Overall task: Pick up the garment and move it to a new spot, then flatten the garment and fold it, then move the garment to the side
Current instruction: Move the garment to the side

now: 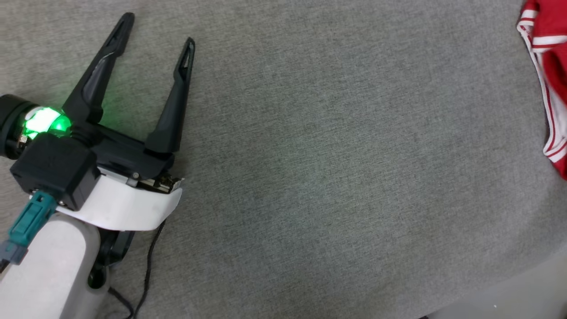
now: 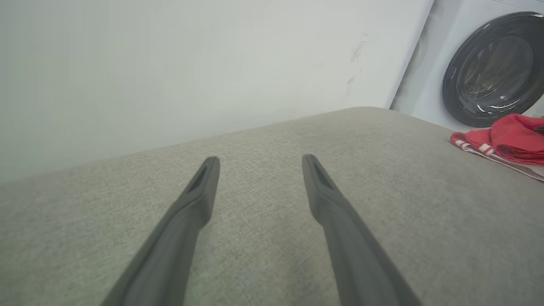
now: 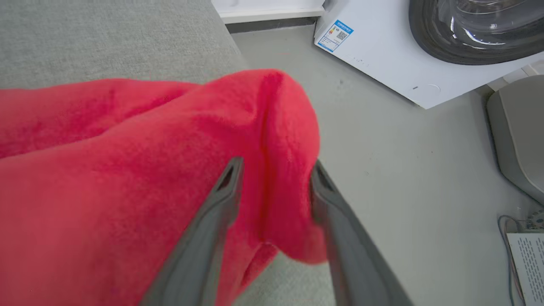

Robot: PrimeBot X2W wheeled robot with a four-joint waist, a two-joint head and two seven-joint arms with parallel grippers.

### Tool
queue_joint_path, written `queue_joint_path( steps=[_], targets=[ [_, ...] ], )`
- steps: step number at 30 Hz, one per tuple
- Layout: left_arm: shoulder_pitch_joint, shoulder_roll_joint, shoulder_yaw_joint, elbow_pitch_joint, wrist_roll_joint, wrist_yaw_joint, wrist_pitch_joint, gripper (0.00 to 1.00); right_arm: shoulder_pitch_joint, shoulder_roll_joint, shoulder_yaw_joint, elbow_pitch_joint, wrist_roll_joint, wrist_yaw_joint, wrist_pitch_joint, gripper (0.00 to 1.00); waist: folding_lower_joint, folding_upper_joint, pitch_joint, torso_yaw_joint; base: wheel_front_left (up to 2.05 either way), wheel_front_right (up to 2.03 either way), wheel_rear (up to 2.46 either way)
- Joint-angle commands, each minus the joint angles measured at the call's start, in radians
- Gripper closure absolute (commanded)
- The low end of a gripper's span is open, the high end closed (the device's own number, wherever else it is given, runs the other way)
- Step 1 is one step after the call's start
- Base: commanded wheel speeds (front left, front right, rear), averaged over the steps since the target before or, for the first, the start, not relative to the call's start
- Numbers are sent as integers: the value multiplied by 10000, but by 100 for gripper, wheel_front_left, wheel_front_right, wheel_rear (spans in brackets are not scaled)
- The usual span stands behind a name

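Grey cloth-covered table (image 1: 310, 177), washing machine (image 2: 493, 68) beyond: red garment (image 3: 127, 170) bunched at the right edge, apparently its set-aside spot, one fold lying between the right gripper (image 3: 276, 168)'s parted fingers, seemingly unpinched; left gripper (image 1: 158, 30) idle well apart, fingers spread, empty.

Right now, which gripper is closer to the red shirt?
The right. The right gripper has a fold of the shirt between its fingers. The left gripper is over bare grey cushion, well away from the shirt.
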Motion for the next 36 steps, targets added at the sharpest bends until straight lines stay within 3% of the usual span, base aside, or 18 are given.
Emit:
queue_joint_path(
  steps=[1, 8, 17, 28, 36],
  targets=[
    [-32, -23, -10, 61, -2, 23, -64, 0, -137, -1, -97, 43, -66, -15, -151, 0, -2, 0, -89, 63, 0, 0, 0],
    [406, -427, -121, 724, -228, 166, -596, 0, 376, 12, -566, 661, -672, -15, -1991, 0, -2, 0, -1188, 493, 0, 0, 0],
    [1590, -1129, -229, 2081, -790, 471, -1322, 0, 1905, 223, 725, 456, -244, -13, -3271, 0, -2, 0, -3495, 1360, 0, 0, 0],
    [2848, -1698, -184, 3367, -1365, 755, -1650, 0, 4160, 1690, 2714, -1622, 75, -12, -3259, 0, -2, 0, -5646, 3023, 0, 0, 0],
    [3428, -1493, 27, 3974, -1437, 878, -1732, 0, 5517, 2702, 3387, -3610, -201, -13, -3194, 0, -2, 0, -6473, 3870, 0, 0, 0]
  ],
)
